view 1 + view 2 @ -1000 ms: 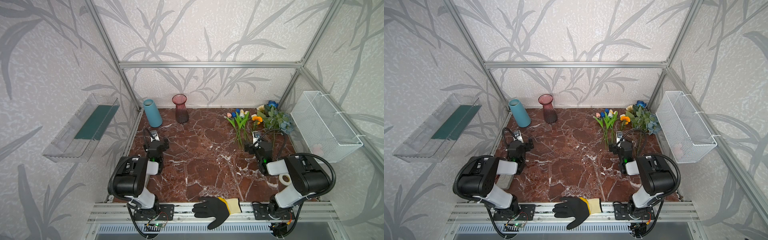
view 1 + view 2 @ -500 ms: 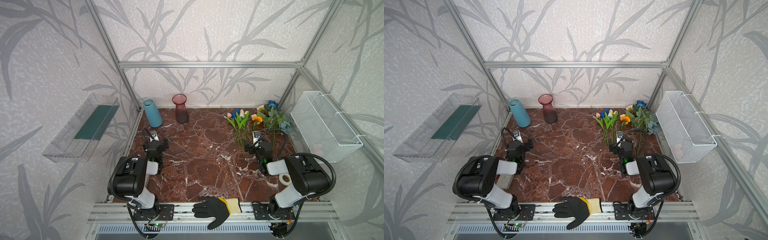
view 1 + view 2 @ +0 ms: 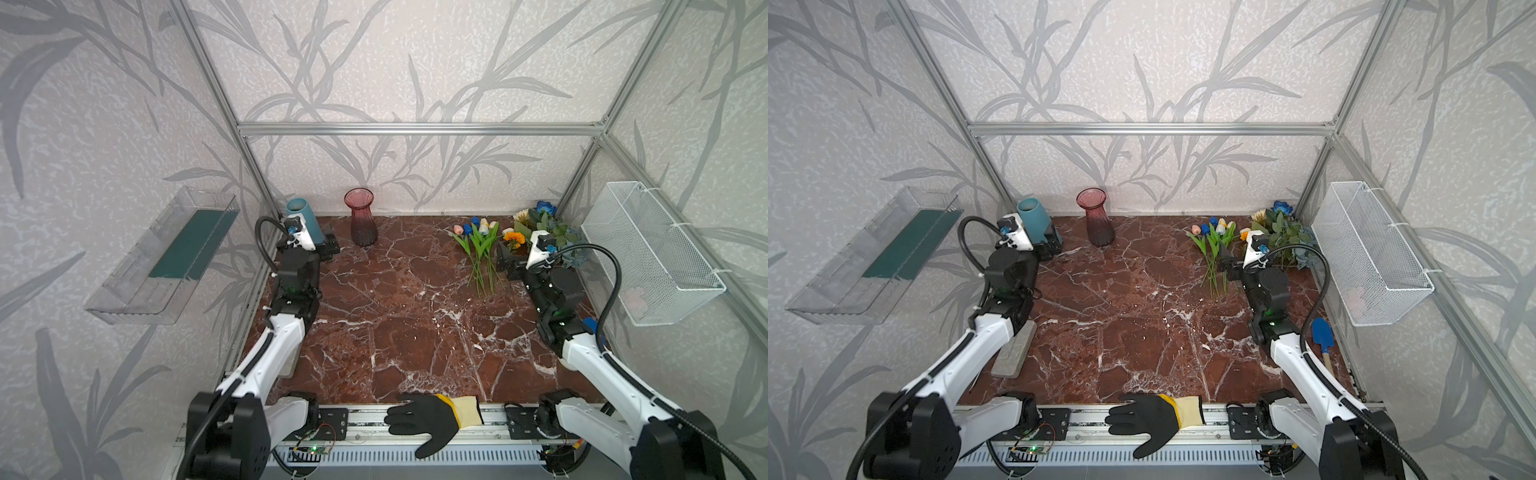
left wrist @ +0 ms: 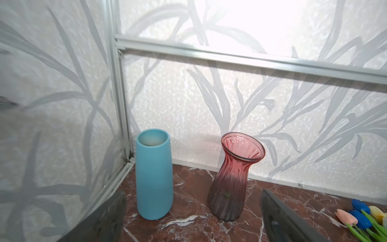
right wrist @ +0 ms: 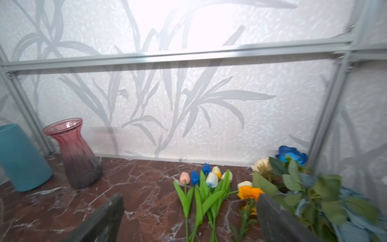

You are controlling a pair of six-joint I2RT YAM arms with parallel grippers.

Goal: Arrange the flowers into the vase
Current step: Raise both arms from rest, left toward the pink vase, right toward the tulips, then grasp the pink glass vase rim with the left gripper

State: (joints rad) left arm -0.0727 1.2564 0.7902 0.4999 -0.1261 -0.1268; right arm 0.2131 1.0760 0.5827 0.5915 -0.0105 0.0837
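Marble-look red-brown table (image 3: pixel 395 324) carries the vases and flowers. The flowers (image 3: pixel 482 249) lie flat at its far right, well apart from the pink vase (image 3: pixel 360 220). They are small tulips with stems pointing to the front edge, and beside them an orange bloom (image 3: pixel 513 237) and a leafy bunch (image 3: pixel 544 216) in the corner. That vase stands upright and empty by the back wall, a blue vase (image 3: pixel 309 220) just to its left. Our left gripper (image 4: pixel 192 193) faces the two vases, fingers spread wide, gripping nothing. Our right gripper (image 5: pixel 189 198) hovers close beside the tulip stems — equally wide, equally bare.
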